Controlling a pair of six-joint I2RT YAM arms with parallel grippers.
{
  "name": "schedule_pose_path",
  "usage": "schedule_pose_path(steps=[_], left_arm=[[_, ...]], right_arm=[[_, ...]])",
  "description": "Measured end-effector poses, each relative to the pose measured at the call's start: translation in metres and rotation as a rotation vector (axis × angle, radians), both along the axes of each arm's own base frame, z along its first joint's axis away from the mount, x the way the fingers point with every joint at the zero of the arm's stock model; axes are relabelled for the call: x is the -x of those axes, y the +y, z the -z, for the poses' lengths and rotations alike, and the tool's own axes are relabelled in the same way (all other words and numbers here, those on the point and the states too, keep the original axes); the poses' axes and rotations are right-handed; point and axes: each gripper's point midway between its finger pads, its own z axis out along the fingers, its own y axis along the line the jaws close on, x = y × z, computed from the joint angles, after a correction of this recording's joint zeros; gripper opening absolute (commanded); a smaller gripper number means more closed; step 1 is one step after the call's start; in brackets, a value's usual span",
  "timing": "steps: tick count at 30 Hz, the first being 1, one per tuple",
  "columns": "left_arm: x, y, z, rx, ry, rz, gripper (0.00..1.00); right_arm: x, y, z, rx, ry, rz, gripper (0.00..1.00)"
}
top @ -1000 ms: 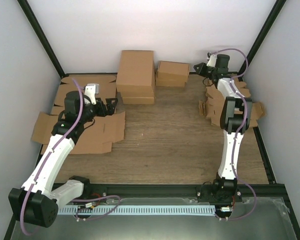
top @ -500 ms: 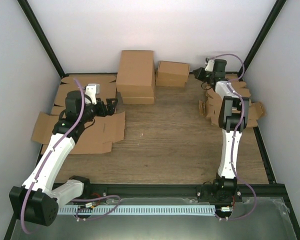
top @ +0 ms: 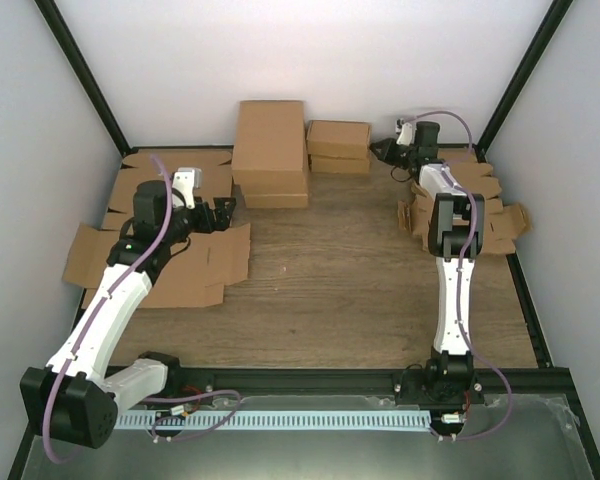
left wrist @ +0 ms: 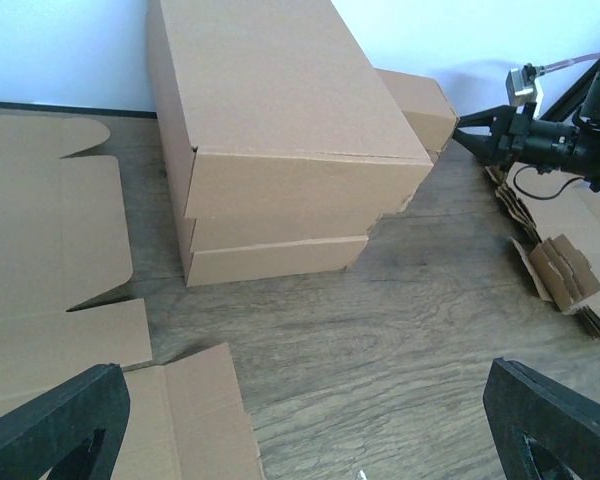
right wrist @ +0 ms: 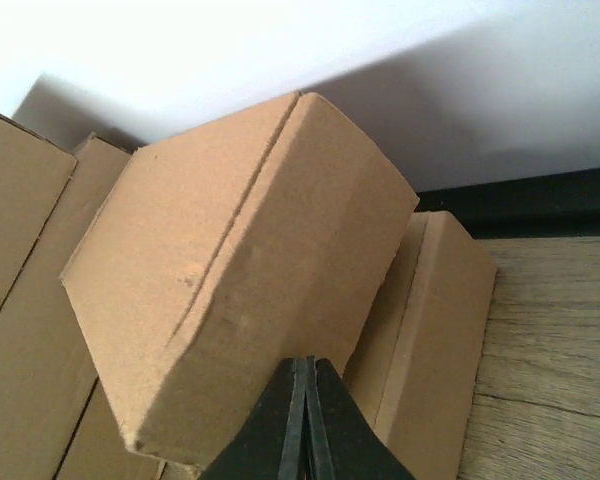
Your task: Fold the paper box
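below the left gripper (top: 219, 213), whose jaws gape wide and hold nothing, flat cardboard sheets (top: 195, 268) lie on the counter (top: 330, 275). ahead of it stands a large carton (top: 270, 145). farther back, the right gripper (right wrist: 305, 366) is pinched fully closed, its tip at the near face of the paper box (right wrist: 230, 270), which sits atop a second small box (right wrist: 435, 330).

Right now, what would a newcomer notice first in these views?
The right gripper, shut, points its tips at the top small folded box by the back wall. The left gripper hangs wide open over flat cardboard sheets on the left, beside large stacked cartons.
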Motion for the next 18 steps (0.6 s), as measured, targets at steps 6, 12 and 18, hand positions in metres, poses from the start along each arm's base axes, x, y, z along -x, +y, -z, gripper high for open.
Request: schedule_pose_path(steps=[6,12,18], left_arm=[[-0.003,0.001,0.005,-0.01,0.011,-0.005,1.0],[-0.01,0.001,0.02,-0.013,0.058,-0.014,1.0],[-0.028,0.013,0.023,0.03,0.1,-0.052,1.0]], right_arm=[[-0.005,-0.002,-0.006,-0.005,-0.011,0.019,0.23],[-0.003,-0.008,0.0,0.038,-0.014,0.046,0.35],[0.019,-0.014,-0.004,0.091,-0.001,0.067,0.41]])
